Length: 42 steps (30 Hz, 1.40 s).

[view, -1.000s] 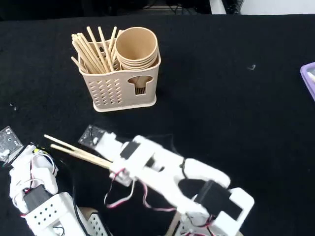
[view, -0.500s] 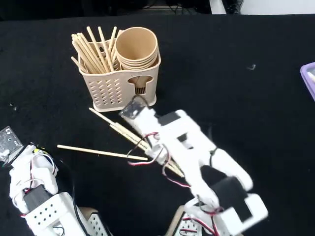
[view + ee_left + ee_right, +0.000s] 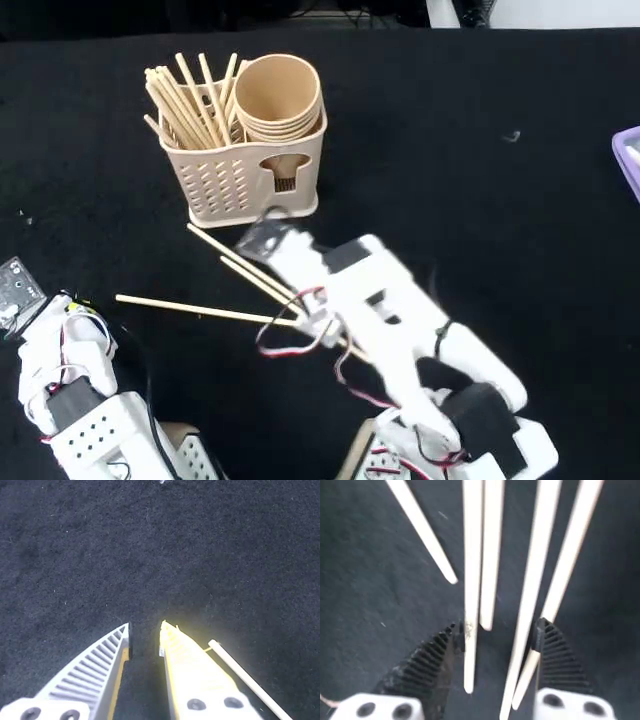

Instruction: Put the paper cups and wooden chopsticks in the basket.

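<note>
Loose wooden chopsticks [image 3: 205, 309] lie on the black tabletop [image 3: 480, 200] in front of the basket [image 3: 245, 175]. One runs nearly side to side. The others slant from the basket's foot back under the right arm. The right gripper [image 3: 497, 630] hangs open astride them, gripping nothing. The basket holds stacked paper cups [image 3: 278, 95] and upright sticks. The left gripper [image 3: 145, 630] sits slightly open and empty. Bare tabletop spreads right to a purple tray edge [image 3: 628, 160].

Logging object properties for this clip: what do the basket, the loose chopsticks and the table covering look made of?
Basket: likely moulded plastic, matte beige, regular slots. Loose chopsticks: pale matte wood or bamboo. Table covering: black felt-like fabric, fuzzy with lint specks.
</note>
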Motion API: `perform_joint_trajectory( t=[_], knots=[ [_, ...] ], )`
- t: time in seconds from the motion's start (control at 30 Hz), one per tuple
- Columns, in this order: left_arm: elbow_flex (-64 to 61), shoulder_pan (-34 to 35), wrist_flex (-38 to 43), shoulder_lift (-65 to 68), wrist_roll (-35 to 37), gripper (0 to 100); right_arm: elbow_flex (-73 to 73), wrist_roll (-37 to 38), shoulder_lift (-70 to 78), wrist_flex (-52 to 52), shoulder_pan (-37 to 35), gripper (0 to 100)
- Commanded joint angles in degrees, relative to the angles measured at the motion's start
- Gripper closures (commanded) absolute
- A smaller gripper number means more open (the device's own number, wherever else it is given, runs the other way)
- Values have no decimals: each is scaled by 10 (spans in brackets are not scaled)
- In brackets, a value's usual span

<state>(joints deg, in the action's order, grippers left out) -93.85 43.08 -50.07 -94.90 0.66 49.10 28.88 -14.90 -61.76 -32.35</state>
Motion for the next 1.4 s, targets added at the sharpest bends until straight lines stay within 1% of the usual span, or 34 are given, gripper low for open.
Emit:
perform_joint_trajectory(
  t=[0.0, 0.1, 0.17, 0.37, 0.47, 0.53, 0.6, 0.63, 0.67, 0.7, 0.77, 1.03, 1.2, 1.37],
  knots=[
    [22, 7, 11, -7, 5, 891, 0, -30, -28, 49, -65, 762],
    [22, 7, 11, -7, 5, 891, 5, -70, -28, 92, -105, 761],
    [22, 7, 11, -7, 5, 891, 15, -70, -22, 118, -120, 761],
    [22, 7, 11, -7, 5, 891, 12, -68, 67, 164, -122, 761],
    [22, 7, 11, -7, 5, 891, -16, -72, 105, 142, -120, 768],
    [22, 7, 11, -7, 5, 891, -27, -72, 108, 124, -120, 815],
    [22, 7, 11, -7, 5, 891, -26, -72, 99, 121, -120, 907],
    [22, 7, 11, -7, 5, 891, -23, -72, 90, 120, -120, 969],
    [22, 7, 11, -7, 5, 891, -22, -73, 80, 117, -120, 994],
    [22, 7, 11, -7, 5, 891, -17, -73, 67, 105, -119, 972],
    [22, 7, 11, -7, 5, 891, -11, -73, 34, 81, -120, 991],
    [22, 7, 11, -7, 5, 891, -3, -73, -175, -16, -118, 988],
    [22, 7, 11, -7, 5, 891, -1, -75, -310, -20, -119, 988],
    [22, 7, 11, -7, 5, 891, -14, -126, -374, -25, -119, 988]
  ],
)
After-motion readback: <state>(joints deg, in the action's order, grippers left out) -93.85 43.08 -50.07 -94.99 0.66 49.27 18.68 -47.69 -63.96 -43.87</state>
